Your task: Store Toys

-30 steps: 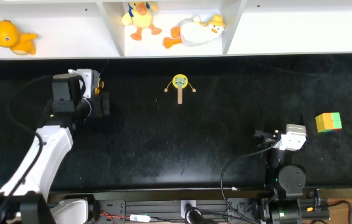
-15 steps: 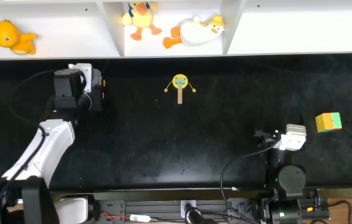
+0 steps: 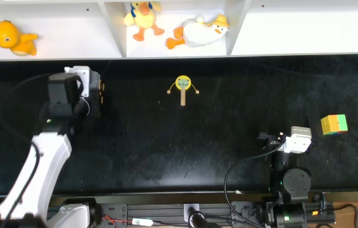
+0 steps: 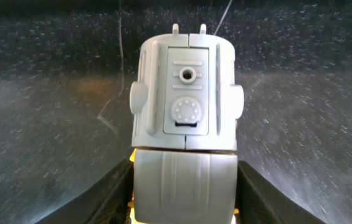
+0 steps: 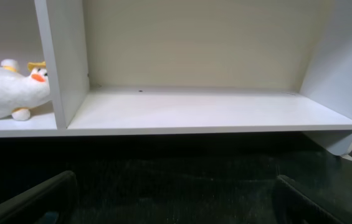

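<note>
A grey, boxy robot toy (image 4: pixel 188 106) with a yellow underside is held up off the mat, and my left gripper (image 4: pixel 185 186) is shut on its lower part. In the top view the left gripper (image 3: pixel 98 96) is at the left of the black mat, just in front of the white shelf (image 3: pixel 115 44). A small round-headed toy on a stick (image 3: pixel 183 87) lies mid-mat, near the shelf. A multicoloured cube (image 3: pixel 334 124) sits at the far right. My right gripper (image 3: pixel 268 139) is held up at the right; in its wrist view the right gripper (image 5: pixel 176 208) is open and faces the right shelf compartment (image 5: pixel 207 109).
An orange duck (image 3: pixel 14 37) sits in the left compartment. A yellow duck plush (image 3: pixel 144 18) and a white goose plush (image 3: pixel 198 31) share the middle one. The goose plush (image 5: pixel 7 93) also shows beyond a divider (image 5: pixel 60 62) in the right wrist view.
The left arm has shifted a little left and toward the shelf, still with the robot toy. The right arm has not moved.
</note>
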### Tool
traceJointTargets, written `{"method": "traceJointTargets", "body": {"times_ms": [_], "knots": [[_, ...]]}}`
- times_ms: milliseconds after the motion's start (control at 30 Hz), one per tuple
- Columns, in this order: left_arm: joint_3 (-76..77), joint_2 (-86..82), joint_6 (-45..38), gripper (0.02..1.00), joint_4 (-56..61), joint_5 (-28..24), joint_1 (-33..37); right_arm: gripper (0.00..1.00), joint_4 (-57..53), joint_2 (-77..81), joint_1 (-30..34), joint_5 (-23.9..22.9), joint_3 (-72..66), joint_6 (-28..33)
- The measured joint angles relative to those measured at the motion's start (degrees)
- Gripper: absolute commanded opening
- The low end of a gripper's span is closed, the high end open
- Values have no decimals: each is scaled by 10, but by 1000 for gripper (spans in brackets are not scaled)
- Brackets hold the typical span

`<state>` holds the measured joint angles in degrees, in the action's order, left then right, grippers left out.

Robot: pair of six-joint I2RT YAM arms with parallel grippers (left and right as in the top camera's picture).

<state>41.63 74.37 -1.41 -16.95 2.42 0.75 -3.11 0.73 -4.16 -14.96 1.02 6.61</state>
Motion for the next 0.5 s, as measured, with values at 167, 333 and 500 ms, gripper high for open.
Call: {"method": "traceJointTargets", "body": {"times_ms": [167,333,500], "knots": [[0,-71,0,402,-32,-1,0,993,0,0,0,0,0,0],[12,-83,0,386,-35,-13,0,996,0,0,0,0,0,0],[70,-56,0,375,-37,-20,-9,996,0,0,0,0,0,0]]}}
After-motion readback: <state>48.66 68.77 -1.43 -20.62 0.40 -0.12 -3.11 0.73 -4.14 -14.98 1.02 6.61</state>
